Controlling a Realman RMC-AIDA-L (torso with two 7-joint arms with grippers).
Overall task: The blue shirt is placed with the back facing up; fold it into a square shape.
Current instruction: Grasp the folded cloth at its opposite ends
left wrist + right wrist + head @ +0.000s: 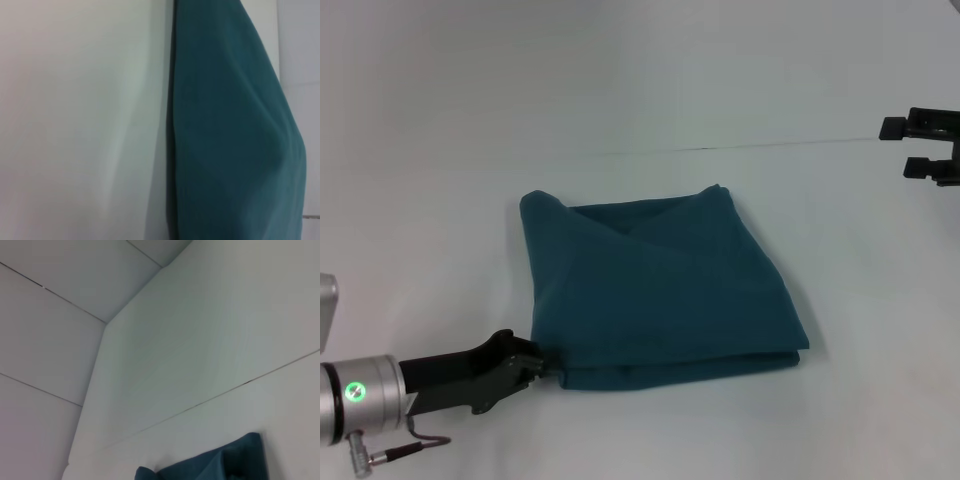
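Teal-blue knit filled the middle of the head view: the blue shirt [660, 290] lay folded into a rough four-sided bundle on the white table [640, 90], its layers stacked along the near edge and a diagonal fold crossing its top. The left gripper [542, 362] reached in low from the robot's left and met the shirt's near left corner; its dark fingers touched the cloth there, but whether they were pinched on the fabric or merely against it could not be told. The right gripper [932, 148] hung far off at the robot's right, well apart from the shirt, its two black fingers standing apart with nothing between them.

In the left wrist view, the shirt [235, 135] took up a broad part of the picture as a smooth, softly creased surface, with the bare table [80, 120] beside it. None of that arm's own fingers showed.

In the right wrist view, mostly the table [200, 340] and its thin seams appeared, with only a corner of the shirt [220, 467] poking in at the picture's edge.
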